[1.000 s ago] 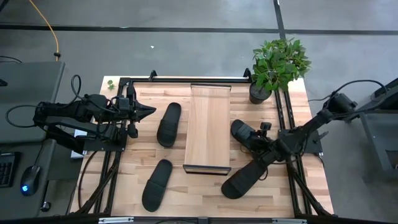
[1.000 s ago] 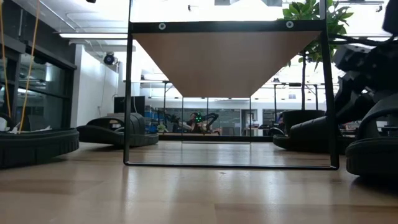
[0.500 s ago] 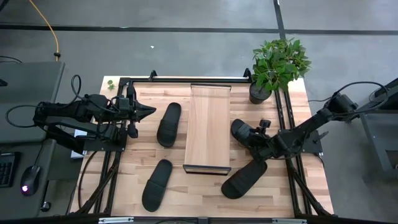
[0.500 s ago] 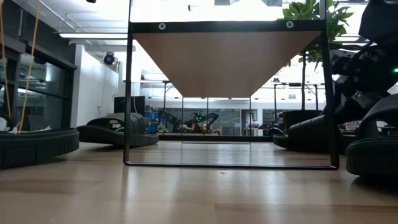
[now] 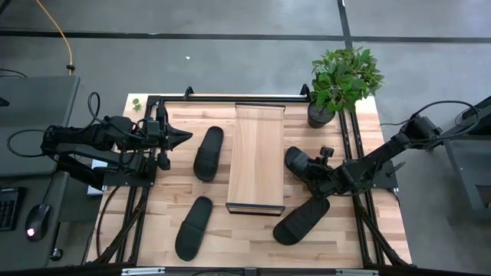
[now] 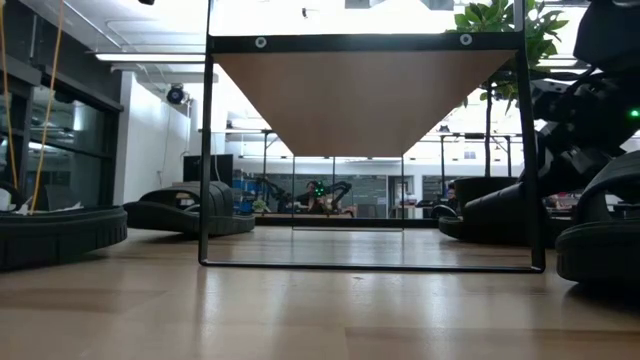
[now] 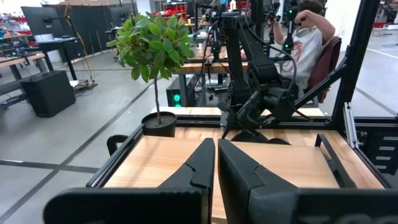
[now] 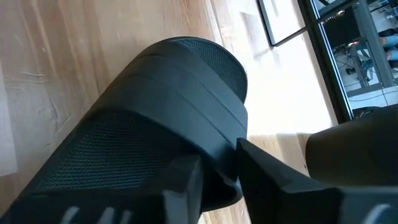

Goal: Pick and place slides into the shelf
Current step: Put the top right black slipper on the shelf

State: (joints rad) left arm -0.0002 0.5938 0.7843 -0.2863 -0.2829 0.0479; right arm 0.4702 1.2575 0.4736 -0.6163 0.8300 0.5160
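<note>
Slides [image 5: 209, 152]: four, all black, wide straps; right gripper [image 5: 321, 175] jaws pinching one's strap.

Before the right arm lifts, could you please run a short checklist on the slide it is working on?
1. Right pincer on the slide's strap: ok, fingers straddle the strap edge.
2. Grip fully closed: not yet.
3. Shelf top free to receive a slide: ok, nothing lies on it.
4. Neighbouring slide out of the lift path: cannot tell, it lies close beside the arm.
5. Left pincer out of the way: ok, shut, at the table's left edge.
</note>
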